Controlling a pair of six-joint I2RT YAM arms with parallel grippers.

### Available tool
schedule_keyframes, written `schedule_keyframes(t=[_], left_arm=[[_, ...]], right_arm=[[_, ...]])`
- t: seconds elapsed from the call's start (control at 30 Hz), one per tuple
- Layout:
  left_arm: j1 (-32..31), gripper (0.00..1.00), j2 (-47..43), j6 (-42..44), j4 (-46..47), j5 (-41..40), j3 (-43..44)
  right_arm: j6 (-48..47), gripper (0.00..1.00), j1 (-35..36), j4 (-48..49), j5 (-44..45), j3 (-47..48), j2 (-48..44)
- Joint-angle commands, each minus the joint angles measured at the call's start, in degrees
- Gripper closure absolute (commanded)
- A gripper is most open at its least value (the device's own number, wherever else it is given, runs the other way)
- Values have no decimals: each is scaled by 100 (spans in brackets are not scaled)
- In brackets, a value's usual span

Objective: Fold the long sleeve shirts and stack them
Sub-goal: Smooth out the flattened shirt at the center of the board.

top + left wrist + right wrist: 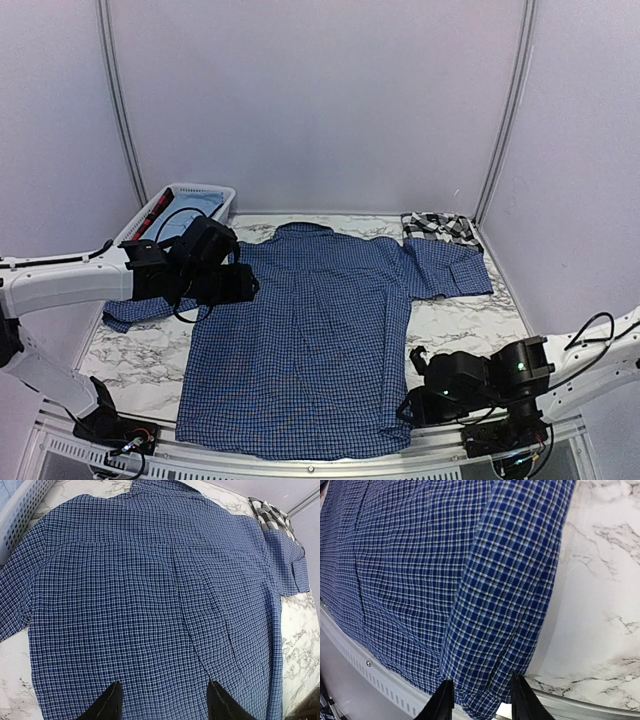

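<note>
A dark blue checked long sleeve shirt lies spread flat, back up, across the marble table. Its right sleeve is folded in short at the upper right. A black-and-white plaid shirt lies crumpled behind that sleeve. My left gripper hangs open above the blue shirt's left shoulder area, with nothing between its fingers. My right gripper sits low at the shirt's near right hem corner. Its fingers stand apart on either side of the folded side edge there.
A white slatted basket stands at the back left with a red item inside. The blue shirt's left sleeve runs out under my left arm. Bare marble shows to the right of the shirt. The table's metal front rail runs just below the hem.
</note>
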Motion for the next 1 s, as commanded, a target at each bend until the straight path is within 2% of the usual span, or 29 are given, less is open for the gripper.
schedule_keyframes(t=[0.0, 0.27, 0.5, 0.73, 0.97], left_arm=[[-21, 41, -135, 41, 8, -160, -58], [-17, 41, -117, 70, 8, -189, -21], [-16, 41, -135, 93, 8, -216, -39], [-21, 42, -73, 122, 7, -227, 18], [-18, 42, -55, 92, 7, -217, -3]], right_arm=[[236, 62, 45, -631, 439, 453, -267], [208, 64, 46, 179, 89, 289, 323], [436, 66, 48, 957, 53, -272, 157], [295, 68, 44, 966, 42, -58, 573], [304, 72, 46, 859, 23, 64, 412]])
